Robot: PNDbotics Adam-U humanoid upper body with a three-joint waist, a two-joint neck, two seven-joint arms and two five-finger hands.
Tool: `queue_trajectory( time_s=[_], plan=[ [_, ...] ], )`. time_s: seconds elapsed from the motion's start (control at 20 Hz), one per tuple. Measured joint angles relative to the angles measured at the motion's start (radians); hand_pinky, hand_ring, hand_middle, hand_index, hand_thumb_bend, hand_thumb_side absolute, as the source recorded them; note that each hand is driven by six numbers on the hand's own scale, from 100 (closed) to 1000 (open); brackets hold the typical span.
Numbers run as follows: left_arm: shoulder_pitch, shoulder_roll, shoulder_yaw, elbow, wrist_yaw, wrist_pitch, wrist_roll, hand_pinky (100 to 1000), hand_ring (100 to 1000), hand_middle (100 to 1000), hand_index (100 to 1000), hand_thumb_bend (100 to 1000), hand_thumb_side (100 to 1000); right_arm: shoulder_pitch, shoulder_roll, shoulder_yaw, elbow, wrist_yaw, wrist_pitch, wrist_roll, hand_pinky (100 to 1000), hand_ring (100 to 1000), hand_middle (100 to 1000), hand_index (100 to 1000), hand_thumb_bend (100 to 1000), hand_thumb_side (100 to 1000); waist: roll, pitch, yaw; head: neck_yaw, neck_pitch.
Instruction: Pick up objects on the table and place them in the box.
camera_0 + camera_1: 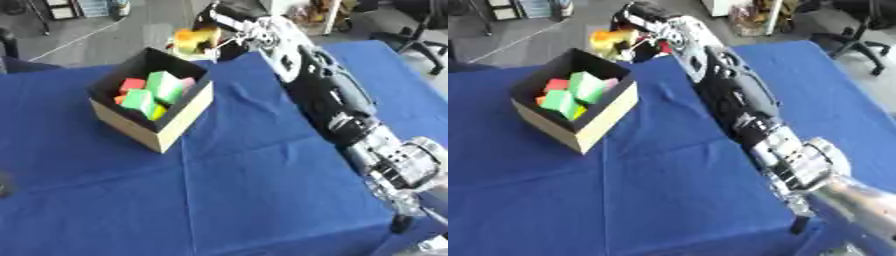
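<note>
Right hand was curled round a yellow-orange object beyond the blue-clothed tabletop's far edge, near the black-lined cardboard box; looked light, rigid, best held across its sides.

Right arm stretched from 5 o'clock toward 12 o'clock, black with silver joints, right robot hand at the far end, fingers curled round something yellow-orange

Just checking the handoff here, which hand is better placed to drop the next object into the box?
Right. The right hand is stretched past the box's far corner, fingers curled on a yellow-orange object. The left hand shows in neither view.
</note>
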Motion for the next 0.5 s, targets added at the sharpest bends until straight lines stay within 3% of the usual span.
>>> queue_trajectory(
  time_s=[0.15, 0.35, 0.5],
  plan=[
    [-0.004, -0.001, -0.004, 0.0, 0.003, 0.0, -0.006, 784, 637, 644, 834, 451, 599, 0.0, 0.051, -0.023, 0.066, 0.071, 0.056, -0.085, 827, 716, 630, 763, 100, 100, 0.0, 0.0, 0.012, -0.012, 0.0],
    [-0.009, -0.007, -0.01, 0.0, 0.003, 0.001, -0.01, 784, 636, 644, 834, 444, 604, -0.001, 0.092, -0.032, 0.104, 0.116, 0.086, -0.147, 849, 764, 730, 844, 190, 321, 0.0, 0.001, 0.022, -0.022, 0.0],
    [-0.01, -0.009, -0.01, 0.0, 0.003, 0.002, -0.011, 784, 636, 644, 834, 442, 606, 0.0, 0.108, -0.024, 0.114, 0.13, 0.068, -0.126, 909, 856, 863, 960, 281, 512, 0.0, 0.001, 0.026, -0.024, 0.0]
  ],
)
